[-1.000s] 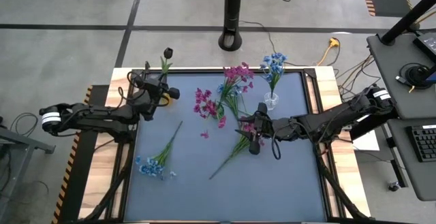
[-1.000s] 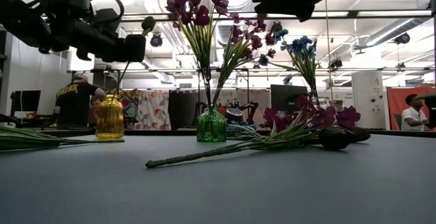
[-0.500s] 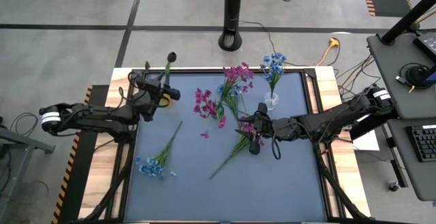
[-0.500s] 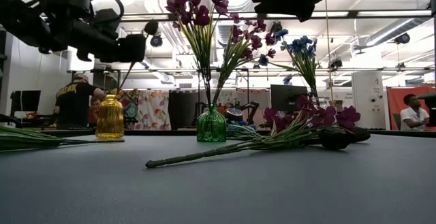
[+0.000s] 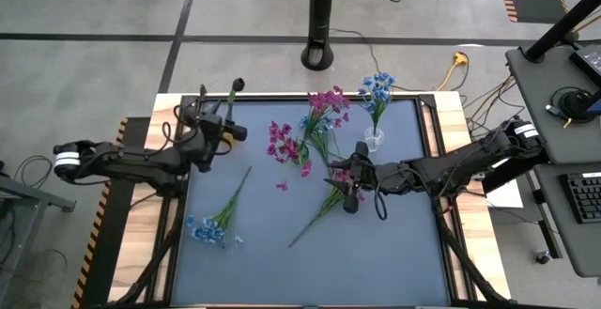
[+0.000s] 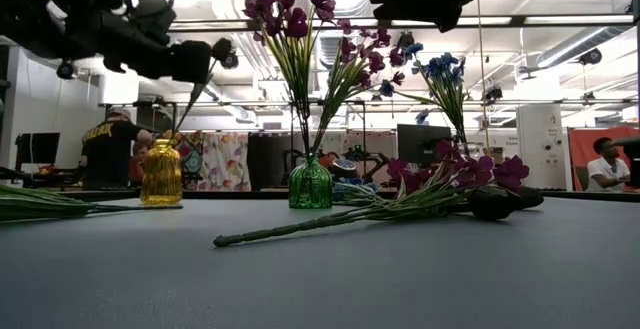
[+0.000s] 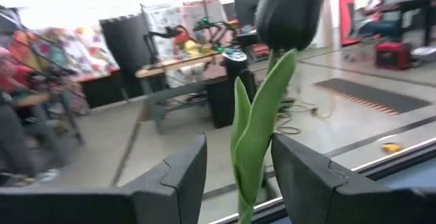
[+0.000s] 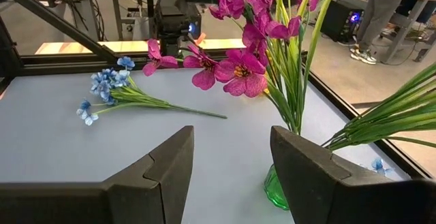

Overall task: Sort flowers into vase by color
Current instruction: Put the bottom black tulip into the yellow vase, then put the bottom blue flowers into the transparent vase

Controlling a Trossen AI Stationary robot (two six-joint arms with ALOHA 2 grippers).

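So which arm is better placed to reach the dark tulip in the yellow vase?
Left. Its end effector has let go of the dark tulip, which now stands in the yellow vase. The right end effector hangs well above the loose pink sprig mid-table.

Matt grey table mat (image 5: 376,253), pale wood table edge (image 5: 141,253), glossy green glass vase (image 6: 310,186), ribbed amber glass vase (image 6: 161,174)

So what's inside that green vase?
The green vase holds magenta-pink flowers on green stems, fanning upward. A few blue blooms show beside them; whose stems they are is hidden.
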